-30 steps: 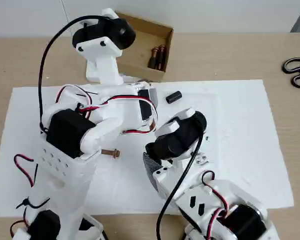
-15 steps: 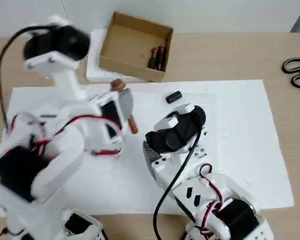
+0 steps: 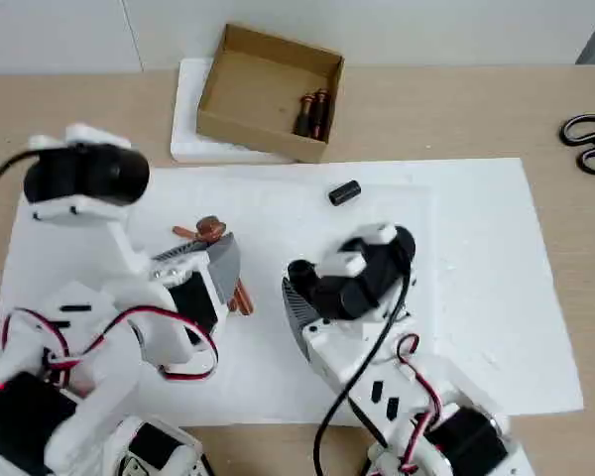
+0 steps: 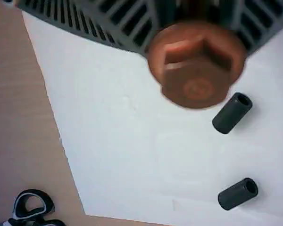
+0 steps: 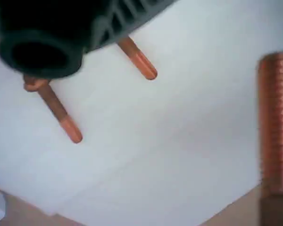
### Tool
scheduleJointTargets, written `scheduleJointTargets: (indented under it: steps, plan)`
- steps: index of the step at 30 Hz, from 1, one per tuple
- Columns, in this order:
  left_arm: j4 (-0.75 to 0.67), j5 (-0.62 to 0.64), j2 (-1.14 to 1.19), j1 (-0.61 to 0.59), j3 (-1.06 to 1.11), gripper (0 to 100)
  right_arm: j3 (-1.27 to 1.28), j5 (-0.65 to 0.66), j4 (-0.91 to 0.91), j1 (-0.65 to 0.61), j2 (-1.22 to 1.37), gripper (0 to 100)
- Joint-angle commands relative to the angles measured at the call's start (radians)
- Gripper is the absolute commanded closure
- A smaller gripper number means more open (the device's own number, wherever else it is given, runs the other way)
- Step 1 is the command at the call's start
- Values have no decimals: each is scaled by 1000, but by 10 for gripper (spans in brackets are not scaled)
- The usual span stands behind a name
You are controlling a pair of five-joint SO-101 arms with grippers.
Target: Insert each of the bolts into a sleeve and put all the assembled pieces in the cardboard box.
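Moved: since half a second ago the left arm has swung back from near the cardboard box (image 3: pixel 260 135) toward the table's near-left side, taking its bolt along; the right arm has barely shifted.
Left gripper (image 3: pixel 226 270): clamped on the held bolt (image 3: pixel 211 230), hexagonal head up, threaded shaft slanting down past the jaws above the white sheet (image 3: pixel 476 258).
Right gripper (image 5: pixel 61 40): closed around the held sleeve (image 5: pixel 37 54), whose open bore faces the wrist camera; this arm sits mid-sheet, just beside the left gripper.
Loose bolts: one loose bolt (image 5: pixel 54 110) and a second loose bolt (image 5: pixel 137 59) lie on the sheet below the right gripper, apart from each other.
Free sleeve (image 3: pixel 344 191): lying on the sheet between the box and the right arm, touching neither.
Box: on a white foam slab (image 3: pixel 185 99) at the table's far side, with assembled pieces (image 3: pixel 312 114) against one side wall.
Scissors (image 3: pixel 587 141): on the bare table (image 3: pixel 456 109), beyond the sheet's far corner on the right arm's side.
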Motion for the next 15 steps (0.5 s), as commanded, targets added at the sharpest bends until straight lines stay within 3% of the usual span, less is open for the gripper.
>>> scheduleJointTargets:
  steps: [1,8,15]
  plan:
    - [-138,-11,-97,-5,127,994,52,37,-30,8,-76,995]
    - [-451,-11,-247,2,384,994,176,72,-36,-44,-191,995]
    - [-494,-9,-253,5,438,994,207,72,-36,-53,-234,995]
